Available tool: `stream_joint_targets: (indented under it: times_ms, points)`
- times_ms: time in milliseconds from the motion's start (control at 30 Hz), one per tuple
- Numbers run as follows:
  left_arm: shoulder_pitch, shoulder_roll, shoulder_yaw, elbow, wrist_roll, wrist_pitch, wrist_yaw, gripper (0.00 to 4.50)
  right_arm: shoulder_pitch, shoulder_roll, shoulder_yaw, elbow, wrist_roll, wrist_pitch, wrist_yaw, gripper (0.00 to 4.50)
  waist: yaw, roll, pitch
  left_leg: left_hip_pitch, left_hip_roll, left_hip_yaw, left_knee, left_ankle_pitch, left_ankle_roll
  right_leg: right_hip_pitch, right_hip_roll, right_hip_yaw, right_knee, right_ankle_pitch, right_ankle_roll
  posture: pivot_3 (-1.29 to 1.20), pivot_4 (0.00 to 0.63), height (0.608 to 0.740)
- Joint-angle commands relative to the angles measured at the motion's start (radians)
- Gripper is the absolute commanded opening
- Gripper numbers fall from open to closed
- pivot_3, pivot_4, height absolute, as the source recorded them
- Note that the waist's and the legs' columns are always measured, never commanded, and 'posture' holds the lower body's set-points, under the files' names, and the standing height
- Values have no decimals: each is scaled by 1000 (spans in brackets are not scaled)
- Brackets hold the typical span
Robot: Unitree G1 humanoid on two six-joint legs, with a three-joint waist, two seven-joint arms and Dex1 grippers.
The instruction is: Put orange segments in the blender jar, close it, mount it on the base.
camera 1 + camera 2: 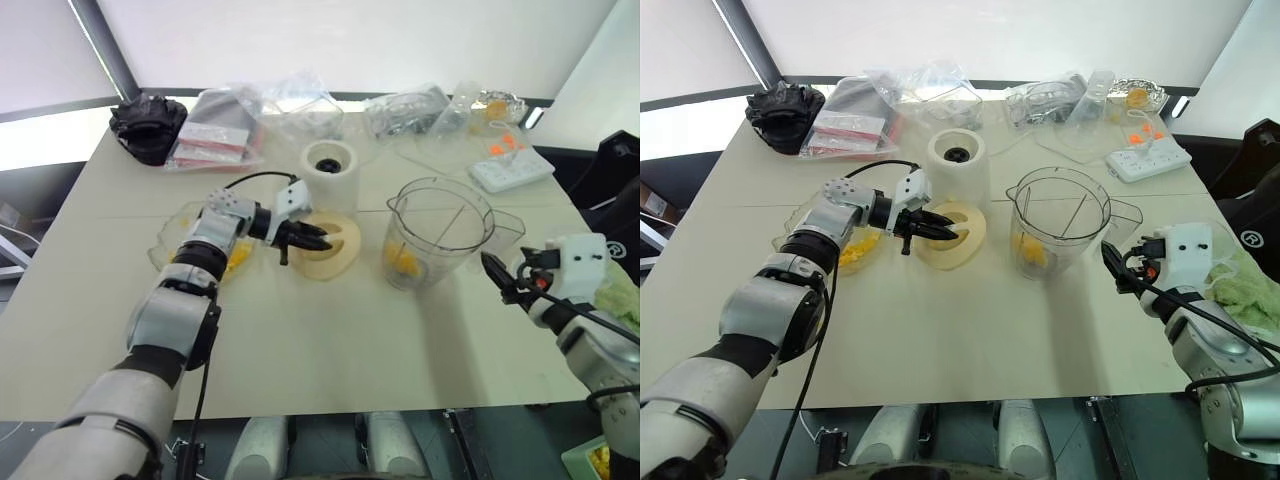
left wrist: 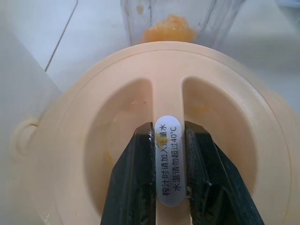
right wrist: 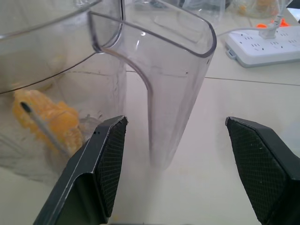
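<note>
The clear blender jar (image 1: 440,230) stands upright at the table's middle right, with orange segments (image 1: 402,262) lying at its bottom. More orange segments (image 1: 855,250) sit in a shallow glass bowl (image 1: 168,243) to the left. The cream-white base (image 1: 330,172) stands behind. My left gripper (image 1: 310,238) is shut on the middle ridge of a flat round cream lid (image 1: 335,250), just left of the jar; in the left wrist view its fingers (image 2: 136,173) clamp the labelled ridge. My right gripper (image 3: 176,123) is open beside the jar, its jaws on either side of the jar's handle (image 3: 178,84) without touching it.
A white power strip (image 1: 512,168) lies at the back right. Clear bags and plastic tubs (image 1: 300,110) line the far edge, with a black bundle (image 1: 148,125) at the far left corner. The table's near half is bare.
</note>
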Motion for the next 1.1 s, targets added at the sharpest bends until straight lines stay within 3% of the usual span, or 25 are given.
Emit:
stream_joint_targets:
  times_ms: [33,267,500,600,700,900,1100]
  points:
    - [25,34,18,-130,-47,18,-25,256,-55,10,0,21,-28,-20,-8,3465,0,0,0,0,0,0,0,0,0,0,0,0,0,0,0,0,150,740]
    - [79,82,10,-254,-74,63,-16,256,-131,58,27,108,-75,-42,-18,3465,-1,0,0,1,0,0,0,0,0,-2,0,1,5,0,0,0,150,740]
    - [98,112,30,-379,-128,152,8,256,-216,190,-15,206,-46,-48,-74,3465,-4,1,0,1,0,0,0,0,0,-2,0,1,6,0,0,0,150,740]
    - [90,148,56,-476,-179,233,10,256,-228,213,5,196,-58,-56,-77,2585,-8,1,0,1,0,-1,0,0,0,-3,0,1,7,0,0,0,150,740]
    - [67,184,76,-545,-224,311,4,256,-226,214,28,170,-66,-54,-69,1058,-16,1,0,1,0,-1,0,0,0,-4,0,1,7,0,0,0,150,740]
    - [-80,226,107,-507,-272,343,1,256,-239,222,95,84,-62,-39,-53,1058,-24,1,0,0,0,-1,0,0,0,-4,0,1,8,0,0,0,150,740]
    - [-234,192,124,-415,-316,347,-11,256,-278,252,199,24,-84,-8,-73,1058,-27,1,0,1,-1,-1,0,0,0,-4,0,1,8,0,0,0,150,740]
